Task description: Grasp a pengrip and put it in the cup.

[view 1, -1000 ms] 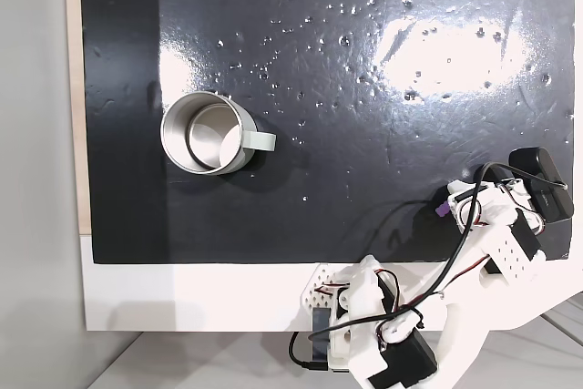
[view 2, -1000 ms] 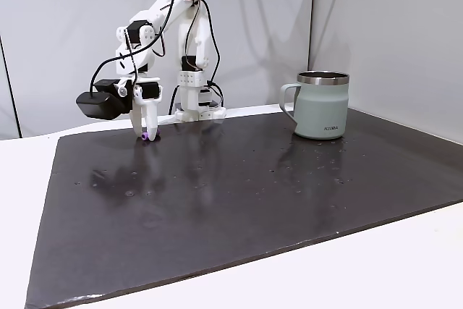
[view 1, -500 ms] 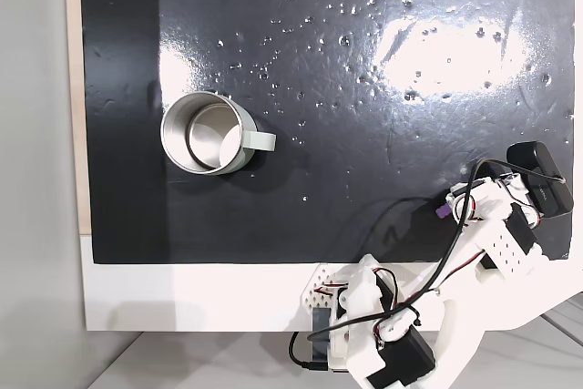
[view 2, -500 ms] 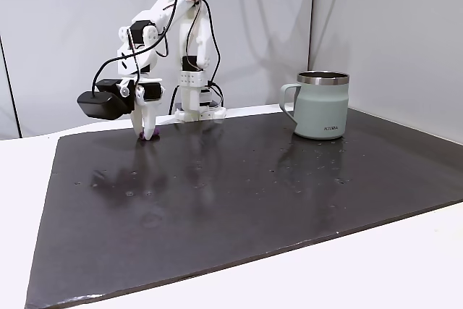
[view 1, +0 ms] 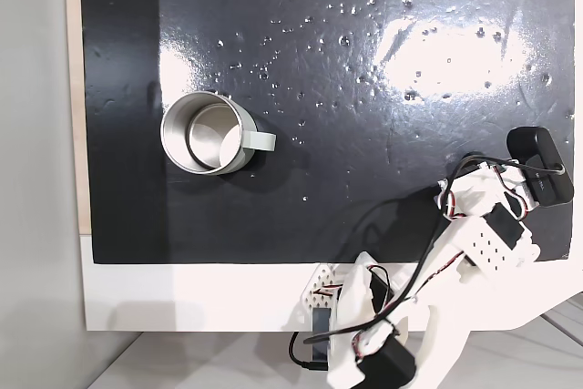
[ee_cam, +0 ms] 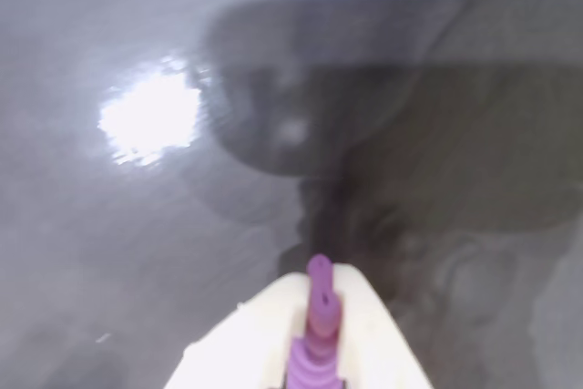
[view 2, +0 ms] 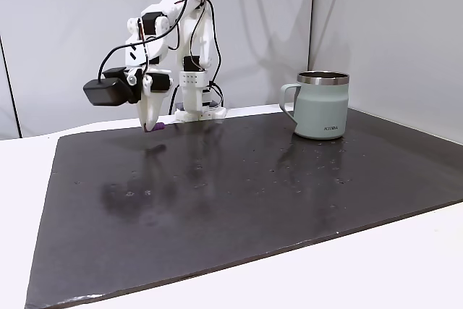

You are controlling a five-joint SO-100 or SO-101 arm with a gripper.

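A: Wrist view first: what's that purple thing?

B: That's the pengrip (ee_cam: pixel 318 321), a ribbed little cylinder pinched between the two white fingers of the pincer (ee_cam: pixel 314 353). The pincer is closed tight around it, and the tip of the pengrip pokes out past the fingertips.

A: And where is it compared with the cup?

B: Well apart from it. In a fixed view from the side, the cup (view 2: pixel 321 105) stands upright on the dark surface (view 2: pixel 239 200), handle turned toward the arm, and the pincer (view 2: pixel 153 127) hangs far to the left of the cup, near the back edge of the mat.

A: Is the pengrip on the surface?

B: No, it looks lifted. You can just see a bit of purple (view 2: pixel 154 129) at the fingertips, with a gap and a faint reflection below it.

A: From above?

B: In a fixed view looking down, the cup (view 1: pixel 208 132) sits open and shiny inside, handle pointing right. The arm (view 1: pixel 483 225) is far off to the lower right of the cup; the arm's body covers the pengrip there.
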